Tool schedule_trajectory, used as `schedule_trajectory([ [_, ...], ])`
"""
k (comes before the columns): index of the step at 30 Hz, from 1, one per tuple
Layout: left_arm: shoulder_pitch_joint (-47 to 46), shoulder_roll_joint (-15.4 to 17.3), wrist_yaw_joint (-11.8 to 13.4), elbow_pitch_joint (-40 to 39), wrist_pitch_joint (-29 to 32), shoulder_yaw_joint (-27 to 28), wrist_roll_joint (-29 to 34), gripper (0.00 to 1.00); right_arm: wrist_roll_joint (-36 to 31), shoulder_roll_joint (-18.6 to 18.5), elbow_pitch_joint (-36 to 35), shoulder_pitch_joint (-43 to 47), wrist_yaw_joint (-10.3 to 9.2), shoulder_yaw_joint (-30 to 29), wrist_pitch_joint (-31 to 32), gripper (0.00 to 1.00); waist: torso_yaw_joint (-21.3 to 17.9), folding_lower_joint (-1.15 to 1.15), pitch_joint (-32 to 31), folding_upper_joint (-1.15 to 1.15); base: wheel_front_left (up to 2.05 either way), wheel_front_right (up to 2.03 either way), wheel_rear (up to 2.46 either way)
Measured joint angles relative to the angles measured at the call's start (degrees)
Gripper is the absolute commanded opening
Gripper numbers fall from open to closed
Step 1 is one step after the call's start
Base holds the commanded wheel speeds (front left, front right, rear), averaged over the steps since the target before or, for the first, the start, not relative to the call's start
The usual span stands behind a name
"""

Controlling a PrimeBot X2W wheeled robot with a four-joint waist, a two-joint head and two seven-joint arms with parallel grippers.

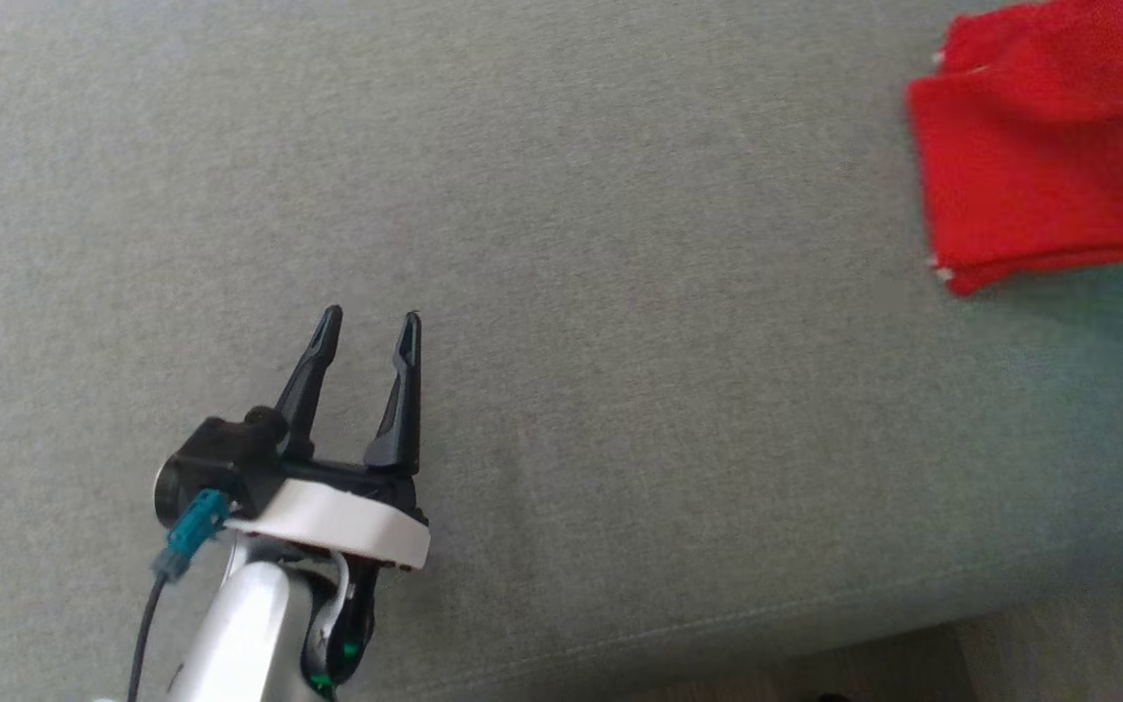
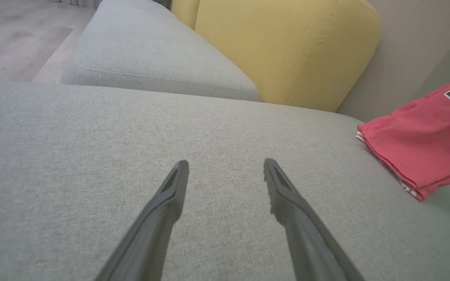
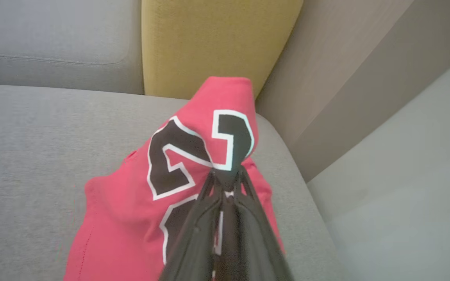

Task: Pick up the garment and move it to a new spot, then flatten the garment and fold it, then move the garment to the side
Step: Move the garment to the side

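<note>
The left gripper (image 1: 371,315) hovers over the grey sofa seat (image 1: 620,244), 2 fingers spread, empty. At the seat's right end, the right gripper (image 3: 225,176), fingers closed, pinches the folded red garment (image 1: 1029,166).

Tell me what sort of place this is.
Probably a home living room: a grey sofa, a yellow cushion at its back, wood floor beyond it, and a red garment on the seat.
</note>
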Motion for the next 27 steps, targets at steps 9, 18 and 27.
schedule_trajectory([
  [9, 0.0, -0.1, 0.0, -0.5, 0.0, -1.2, -0.4, 1.00, -4.4, -8.0, 4.2, -3.8, 0.00, -1.2, 2.6, 0.00, 3.2, 0.00, 2.6, 0.00, 0.00, 0.00, 0.00],
  [18, -0.5, -0.1, 0.0, -0.5, 0.0, -1.3, -0.4, 1.00, -9.6, -9.2, 6.9, -5.5, 0.00, -1.7, 2.1, 0.00, 3.9, 0.00, 4.6, 0.00, 0.00, 0.00, 0.00],
  [27, -1.3, -0.1, 0.0, -0.1, 0.0, -1.1, -0.2, 1.00, -14.1, -7.3, 7.4, -5.6, 0.00, -3.7, -0.2, 1.00, 3.2, 0.00, 5.2, 0.00, 0.00, 0.00, 0.00],
])
